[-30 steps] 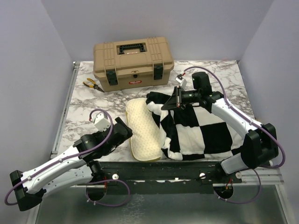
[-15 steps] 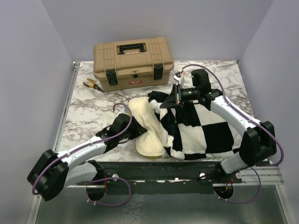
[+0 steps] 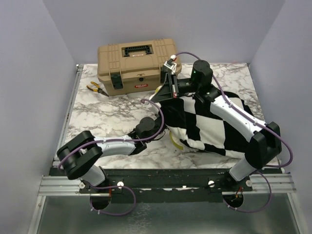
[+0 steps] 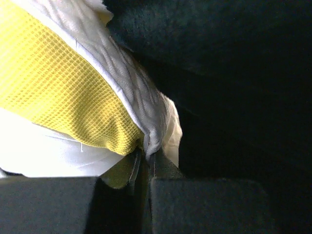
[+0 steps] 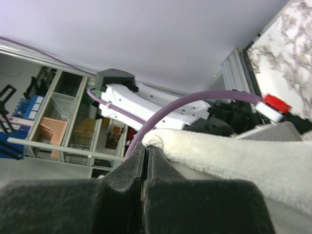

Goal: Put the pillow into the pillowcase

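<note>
Nearest the bases, the left arm reaches low across the marble counter [image 3: 102, 117] and into the mouth of the pillowcase [image 3: 214, 126]. Its wrist view shows the left tool [image 4: 145, 163] pinched narrow on a corner of the pillow [image 4: 63, 87], right where the yellow mesh strip meets the white quilted face, with dark fabric all around. From above, a sliver of yellow shows at the case's near edge and the pillow's far end sticks out by the right tool; the rest of the pillow is under the checkerboard cover.

The pillow looks light, plump and very yielding, so a hold on its belly would likely just gather fabric. The seamed edge, where the strip gives some body, is probably the better place to grip. The fleecy case is floppy and will likely sag shut unless its rim is held up.

Further back, the right tool [image 3: 168, 92] is clamped on the cream rim of the case and holds that edge raised near the tan toolbox [image 3: 138, 66]. Pliers [image 3: 96, 87] lie to the toolbox's left.

A second ago the pillow lay bare on the counter beside the case, with the left tool spread wide next to it. The right tool held the rim lower and further right.
</note>
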Robot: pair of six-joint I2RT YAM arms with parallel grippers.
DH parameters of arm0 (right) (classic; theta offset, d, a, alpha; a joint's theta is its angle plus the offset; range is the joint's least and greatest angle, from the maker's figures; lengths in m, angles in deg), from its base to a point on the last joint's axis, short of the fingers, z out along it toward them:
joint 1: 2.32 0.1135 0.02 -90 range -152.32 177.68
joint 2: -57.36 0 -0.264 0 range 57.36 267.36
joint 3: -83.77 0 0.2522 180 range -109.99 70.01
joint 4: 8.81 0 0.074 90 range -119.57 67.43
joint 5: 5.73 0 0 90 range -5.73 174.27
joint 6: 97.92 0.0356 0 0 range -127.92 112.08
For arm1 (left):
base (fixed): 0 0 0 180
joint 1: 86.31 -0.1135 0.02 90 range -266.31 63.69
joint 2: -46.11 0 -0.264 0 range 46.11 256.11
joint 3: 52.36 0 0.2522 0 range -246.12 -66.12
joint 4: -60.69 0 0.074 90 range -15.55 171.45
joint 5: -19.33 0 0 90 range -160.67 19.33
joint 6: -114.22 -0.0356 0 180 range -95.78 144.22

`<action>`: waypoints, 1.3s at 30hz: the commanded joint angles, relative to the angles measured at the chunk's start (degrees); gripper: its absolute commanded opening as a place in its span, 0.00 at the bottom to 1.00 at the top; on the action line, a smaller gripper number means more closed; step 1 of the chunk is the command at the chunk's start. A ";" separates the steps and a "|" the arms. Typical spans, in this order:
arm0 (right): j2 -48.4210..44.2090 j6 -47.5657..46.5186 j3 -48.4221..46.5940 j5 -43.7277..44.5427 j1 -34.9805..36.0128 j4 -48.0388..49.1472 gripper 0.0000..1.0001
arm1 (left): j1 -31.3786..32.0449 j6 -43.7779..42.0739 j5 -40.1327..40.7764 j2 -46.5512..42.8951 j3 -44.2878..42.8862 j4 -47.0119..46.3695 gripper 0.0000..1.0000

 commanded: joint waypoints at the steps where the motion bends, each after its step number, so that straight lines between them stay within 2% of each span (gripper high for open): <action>1: -0.38 14.95 -3.77 -0.83 2.65 18.86 0.00 | 1.92 -1.13 5.65 6.25 -2.90 -15.44 0.00; 4: -0.51 17.60 -5.48 -0.02 3.61 21.19 0.00 | 2.48 -3.79 12.05 8.39 -2.47 -23.57 0.00; 6: -0.32 18.45 -6.92 0.21 4.19 21.84 0.00 | 2.45 -6.40 13.37 9.85 -4.12 -25.78 0.00; 10: 1.07 21.24 -10.40 0.15 4.81 26.10 0.00 | 3.13 -7.81 11.20 13.64 -7.55 -25.97 0.00; 14: 3.43 25.34 -16.87 -0.28 4.84 33.15 0.00 | 4.31 -6.00 11.89 16.63 -5.77 -25.97 0.00; 19: 5.29 24.53 -25.55 -2.02 4.79 33.60 0.00 | 4.49 -5.00 15.48 17.21 -0.72 -25.46 0.00; 21: 5.18 21.44 -27.18 -3.03 4.82 30.07 0.00 | 4.48 -6.54 16.76 16.05 -0.04 -23.85 0.00; 24: 3.60 6.27 -28.46 -2.27 4.72 10.12 0.00 | 4.46 -10.15 19.71 12.02 -0.35 -19.01 0.00; 26: 2.41 -3.59 -28.97 0.75 4.12 -5.51 0.00 | 4.44 -13.01 22.12 8.07 -1.04 -11.72 0.00; 29: 0.10 -9.63 -25.47 5.42 1.80 -14.86 0.00 | 4.43 -15.66 25.01 0.95 -1.95 -0.11 0.00; 31: -2.17 -8.25 -20.94 7.63 -0.86 -14.56 0.00 | 4.36 -14.33 26.16 -3.91 -2.56 9.49 0.00; 34: -4.32 -2.78 -15.60 6.88 -5.37 -7.44 0.00 | 4.35 -11.89 25.50 -11.20 -4.07 23.40 0.00; 36: -4.00 -1.15 -15.77 5.44 -6.96 -5.15 0.00 | 4.37 -10.69 24.66 -14.82 -4.53 30.09 0.01; 39: -1.66 -0.03 -19.52 2.43 -7.09 -3.32 0.00 | 4.35 -10.95 25.54 -20.89 -4.56 33.86 0.00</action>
